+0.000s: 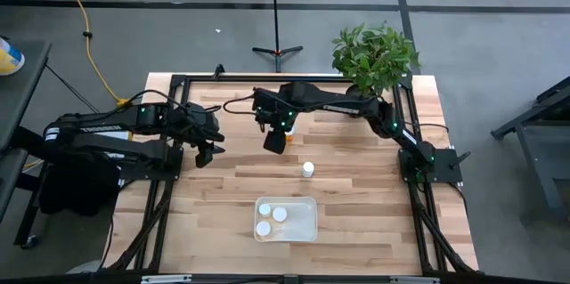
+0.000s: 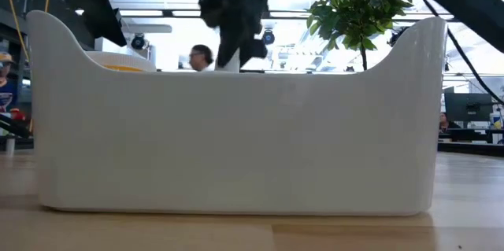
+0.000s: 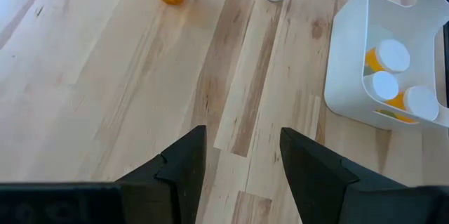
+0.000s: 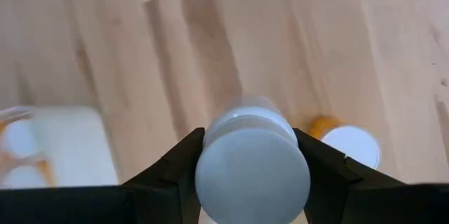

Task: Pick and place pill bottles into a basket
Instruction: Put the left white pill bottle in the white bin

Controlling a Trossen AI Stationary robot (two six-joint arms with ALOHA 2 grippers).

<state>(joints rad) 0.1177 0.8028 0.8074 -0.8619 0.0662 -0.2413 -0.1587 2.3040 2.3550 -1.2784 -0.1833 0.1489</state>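
The whitish basket [image 1: 307,229] stands near the table's front edge and holds three white-capped pill bottles [image 1: 272,219]; its wall fills the low view [image 2: 236,141]. One more bottle [image 1: 307,170] stands upright on the wood between basket and arms, also seen in the right wrist view [image 4: 349,145]. My right gripper [image 1: 276,138] is over the table's middle, shut on a white-bodied bottle [image 4: 251,168]. My left gripper [image 1: 207,150] is open and empty [image 3: 242,161] over bare wood at the left. My right gripper pinches the bottle between its two fingers at the white-capped end [image 4: 210,147], one finger on each side. The cap faces back toward the wrist and the white body [image 1: 277,143] sticks out past the fingertips. The fingers point down, and the bottle is clear of the table.
A potted plant [image 1: 374,52] stands at the table's far right corner. Black frame rails run along the table's sides [image 1: 165,195]. Bare wood lies between the basket and my left gripper. A person [image 2: 201,56] shows in the room behind.
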